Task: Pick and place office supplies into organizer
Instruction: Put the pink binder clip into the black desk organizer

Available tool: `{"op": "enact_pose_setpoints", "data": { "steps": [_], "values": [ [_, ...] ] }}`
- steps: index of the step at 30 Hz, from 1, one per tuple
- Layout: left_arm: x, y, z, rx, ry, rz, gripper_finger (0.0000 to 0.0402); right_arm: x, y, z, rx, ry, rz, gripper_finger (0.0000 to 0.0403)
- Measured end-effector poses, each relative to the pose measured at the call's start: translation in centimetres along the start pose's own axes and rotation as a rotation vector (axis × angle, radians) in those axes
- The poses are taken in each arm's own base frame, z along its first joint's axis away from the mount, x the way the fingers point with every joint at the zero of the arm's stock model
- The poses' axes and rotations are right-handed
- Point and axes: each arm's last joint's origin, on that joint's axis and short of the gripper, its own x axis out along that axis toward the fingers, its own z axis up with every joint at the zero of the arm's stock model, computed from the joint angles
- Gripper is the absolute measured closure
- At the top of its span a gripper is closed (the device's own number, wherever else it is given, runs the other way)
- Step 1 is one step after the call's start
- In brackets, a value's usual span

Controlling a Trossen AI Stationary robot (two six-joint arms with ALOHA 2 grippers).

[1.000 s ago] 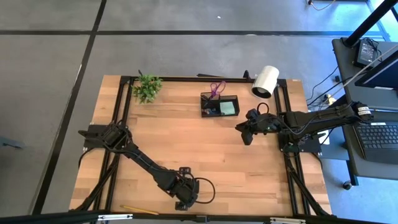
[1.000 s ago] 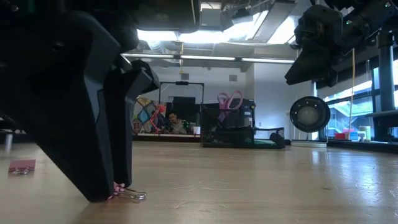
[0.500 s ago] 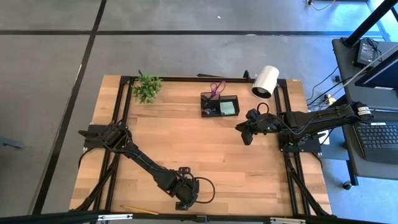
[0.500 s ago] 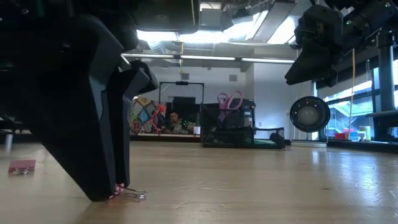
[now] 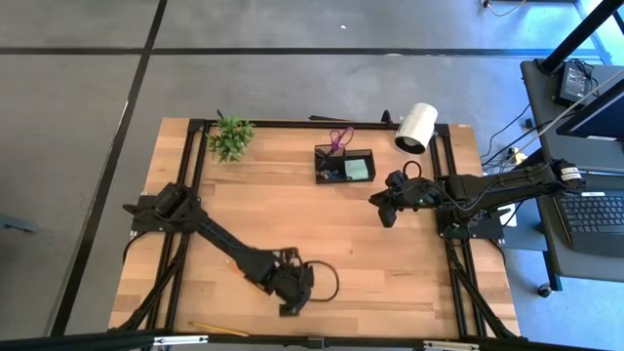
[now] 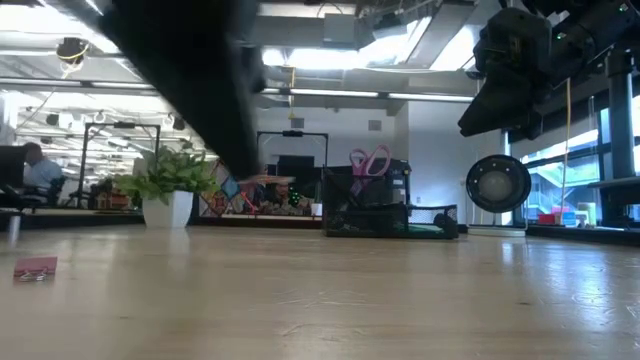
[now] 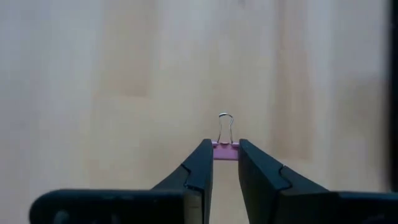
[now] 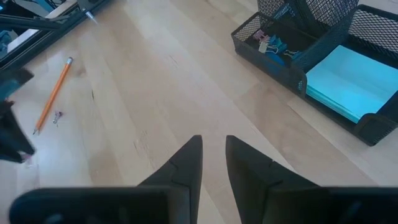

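Two dark fingers [image 7: 200, 167] of the left gripper [image 7: 225, 163] pinch a small pink binder clip with a silver wire handle [image 7: 225, 144] by its body, the wire loop standing out past the fingertips over the pale wooden table [image 7: 93, 93]. From above, that left gripper [image 5: 290, 291] sits at the near edge of the table, its arm reaching in from the left side, and a yellow-orange pencil [image 5: 218, 330] lies on the boards just beside it, toward the near left corner. At table-top height a small pink flat item [image 6: 35, 268] rests on the wood at the near left, though what it is cannot be told. Farther in, the right gripper [image 5: 387, 209] hangs above the table's right half, holding nothing, its dark fingers [image 8: 188, 160] set close with a narrow gap between them. Just beyond it stands the black wire-mesh organizer with several compartments [image 5: 344, 164]: a light-green square sticky-note pad [image 5: 358, 170] fills one low compartment, small clips [image 8: 272, 42] lie in another, and purple-handled scissors [image 5: 338, 137] stand upright in the taller part. At the far edge a small green leafy plant in a white pot [image 5: 230, 136] stands toward the left, and a large white cylinder [image 5: 415, 128] lies toward the right.
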Motion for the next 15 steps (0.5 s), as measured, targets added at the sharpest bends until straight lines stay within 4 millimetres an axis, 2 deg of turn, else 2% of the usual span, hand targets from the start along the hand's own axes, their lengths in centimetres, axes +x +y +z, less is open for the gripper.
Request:
{"op": "enact_pose_setpoints", "data": {
  "steps": [6,12,15],
  "values": [
    [-1.5,3.2,2.3,0.031,-0.1,0.115,0.0343,0.0,0.0,0.0,0.002,0.0,0.0,0.0327],
    [-1.0,7.9,4.6,0.07,-0.149,0.327,0.0342,0.0,0.0,0.0,0.037,0.0,0.0,0.0327],
    [-0.7,10.9,5.8,0.094,-0.133,0.387,0.0342,0.0,0.0,0.0,0.062,0.0,0.0,0.0327]
  ]
}}
